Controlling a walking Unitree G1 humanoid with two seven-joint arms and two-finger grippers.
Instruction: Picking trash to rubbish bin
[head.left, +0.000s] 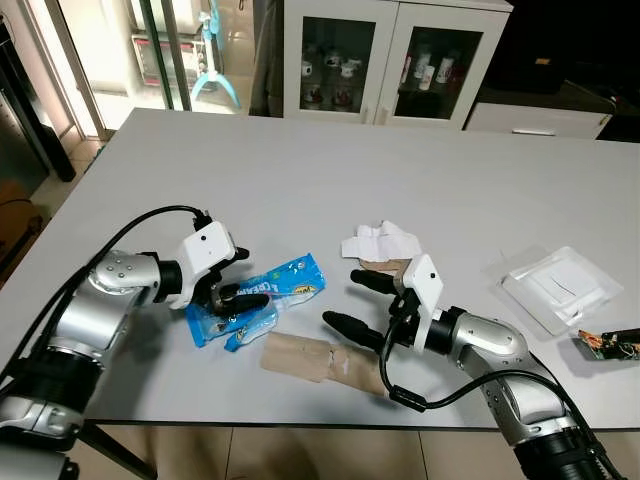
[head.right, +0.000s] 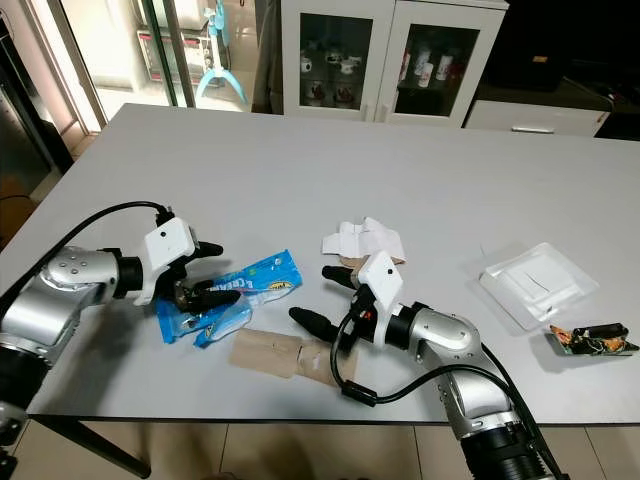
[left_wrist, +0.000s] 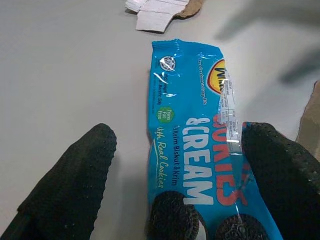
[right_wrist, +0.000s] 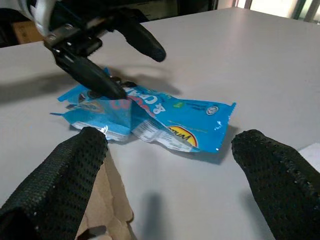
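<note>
We're over the grey table (head.left: 300, 170) and the blue cookie wrapper (head.left: 262, 296) lies near its front edge, so let's place everything from that wrapper. Our left gripper (head.left: 238, 277) sits right at its near end, fingers spread wide, one black finger (left_wrist: 280, 175) hovering over the crumpled foil and the other finger off to the side above bare table; nothing is pinched. Our right gripper (head.left: 352, 300) hovers on the wrapper's other side, also spread wide and holding nothing, pointing back toward it. Just in front of the wrapper lies a flat piece of brown cardboard (head.left: 318, 361), touching or nearly touching its lower edge. Beyond the right gripper sits some crumpled white paper (head.left: 380, 241). Well off to the right we've got a clear plastic tray (head.left: 561, 287) and a small circuit board (head.left: 608, 343).
</note>
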